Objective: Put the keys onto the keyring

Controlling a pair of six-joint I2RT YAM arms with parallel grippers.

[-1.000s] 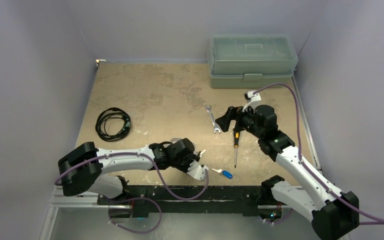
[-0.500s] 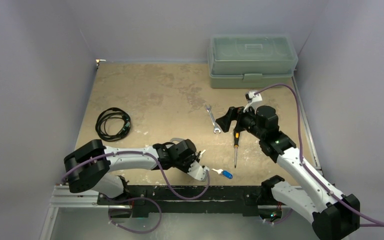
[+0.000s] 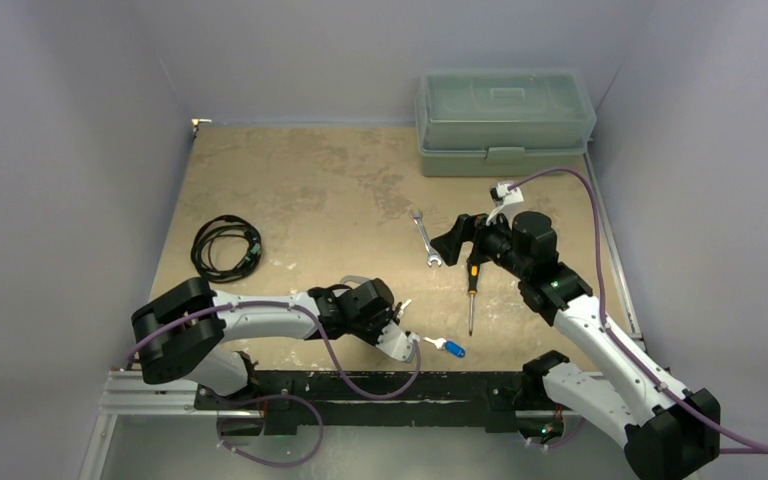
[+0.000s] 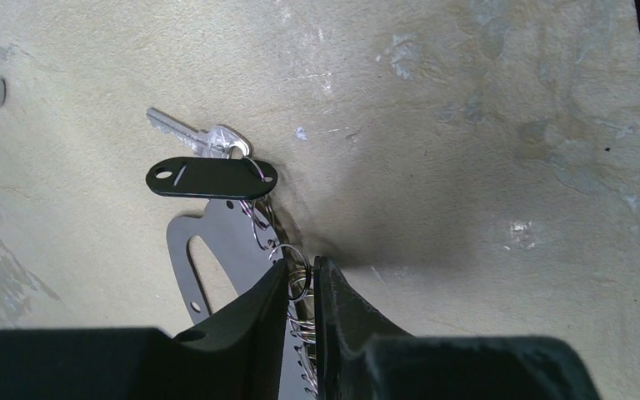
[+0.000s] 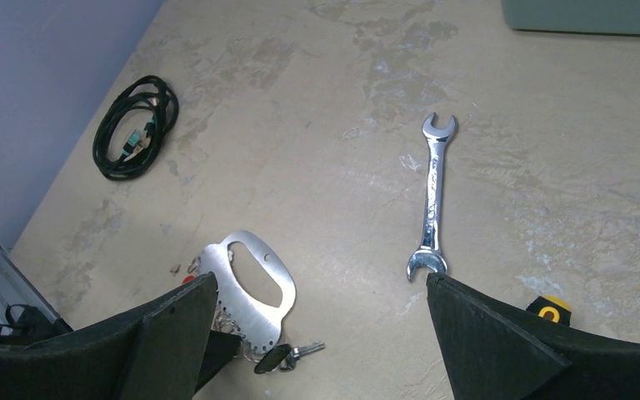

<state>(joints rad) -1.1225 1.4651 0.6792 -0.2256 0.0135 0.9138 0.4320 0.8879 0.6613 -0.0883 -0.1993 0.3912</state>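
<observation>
The keyring [image 4: 217, 250] is a flat grey D-shaped plate lying on the table, with wire rings along its straight edge. It also shows in the right wrist view [image 5: 250, 287]. My left gripper [image 4: 302, 279] is shut on one of its wire rings at that edge; in the top view it [image 3: 385, 318] covers most of the plate. A black tag [image 4: 212, 177] and a silver key [image 4: 185, 133] hang at the plate's end. A blue-headed key [image 3: 450, 347] lies loose near the front edge. My right gripper [image 5: 321, 279] is open and empty, hovering above the wrench.
A silver wrench [image 3: 425, 238] and a screwdriver [image 3: 471, 295] lie below my right gripper [image 3: 452, 240]. A coiled black cable [image 3: 225, 247] lies at the left. A closed grey-green toolbox [image 3: 505, 120] stands at the back right. Walls enclose the table.
My left arm's elbow has shifted a little to the right while its gripper stays at the keyring. The right arm has hardly moved.
</observation>
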